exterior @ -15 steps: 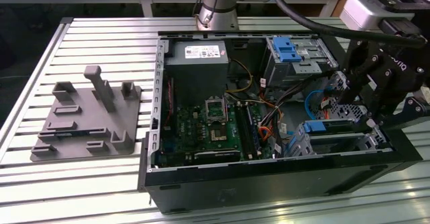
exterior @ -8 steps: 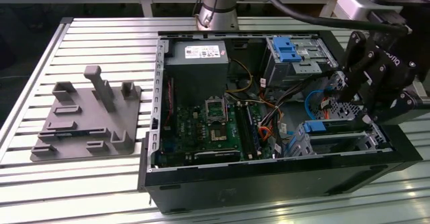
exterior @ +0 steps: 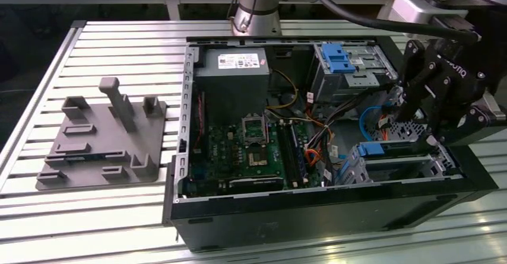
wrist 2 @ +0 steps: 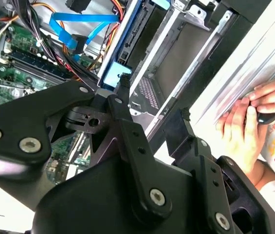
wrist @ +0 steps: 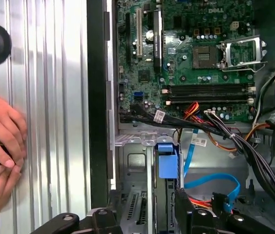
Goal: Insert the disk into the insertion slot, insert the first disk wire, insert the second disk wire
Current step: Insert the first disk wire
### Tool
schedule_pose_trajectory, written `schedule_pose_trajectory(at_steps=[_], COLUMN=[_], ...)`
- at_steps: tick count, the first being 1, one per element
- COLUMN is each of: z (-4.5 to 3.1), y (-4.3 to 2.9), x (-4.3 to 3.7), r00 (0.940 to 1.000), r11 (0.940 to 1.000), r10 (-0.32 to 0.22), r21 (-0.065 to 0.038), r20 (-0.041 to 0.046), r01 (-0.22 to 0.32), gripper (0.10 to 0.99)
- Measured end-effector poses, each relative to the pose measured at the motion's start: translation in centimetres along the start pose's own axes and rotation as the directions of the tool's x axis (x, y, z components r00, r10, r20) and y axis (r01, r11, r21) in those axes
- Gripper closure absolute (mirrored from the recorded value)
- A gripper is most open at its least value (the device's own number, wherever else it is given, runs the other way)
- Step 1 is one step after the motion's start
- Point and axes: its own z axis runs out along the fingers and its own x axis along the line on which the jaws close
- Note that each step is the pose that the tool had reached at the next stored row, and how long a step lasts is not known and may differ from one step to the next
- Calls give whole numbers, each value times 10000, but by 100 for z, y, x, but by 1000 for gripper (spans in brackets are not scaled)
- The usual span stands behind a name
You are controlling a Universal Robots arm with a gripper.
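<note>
Gripper (wrist 2: 153, 100) low over the drive corner of the open case (exterior: 317, 210), fingers (wrist 2: 127, 126) spread, nothing pinched between them. Disk (wrist: 166, 163) sits in the insertion slot (wrist: 133, 168) directly ahead of the fingertips, its blue carrier end on the far side from the gripper, toward the motherboard (wrist: 191, 58). One fingertip is just beside that blue end in the second wrist view; contact unclear. Flat blue cable (wrist: 210, 179) loops beside the slot, near the gripper; cannot tell if it is plugged. Person's hand (wrist: 1, 141) rests on the ribbed table (wrist: 54, 97) outside the case.
</note>
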Motion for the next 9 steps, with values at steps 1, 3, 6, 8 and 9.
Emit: schedule_pose_trajectory(at_steps=[1, 3, 6, 8, 9], z=[6, 14, 10, 1, -2], y=[0, 1, 1, 2, 3], x=[-1, -10, -85, -175, -220], r00=[10000, 9999, 9998, 9998, 9998], r11=[10000, 9999, 9998, 9998, 9998], r10=[-77, -172, -212, -214, -214], r21=[5, 10, 13, 13, 14], r20=[-5, -12, -10, -13, -12], r01=[77, 172, 212, 214, 214], gripper=[529, 529, 529, 529, 529])
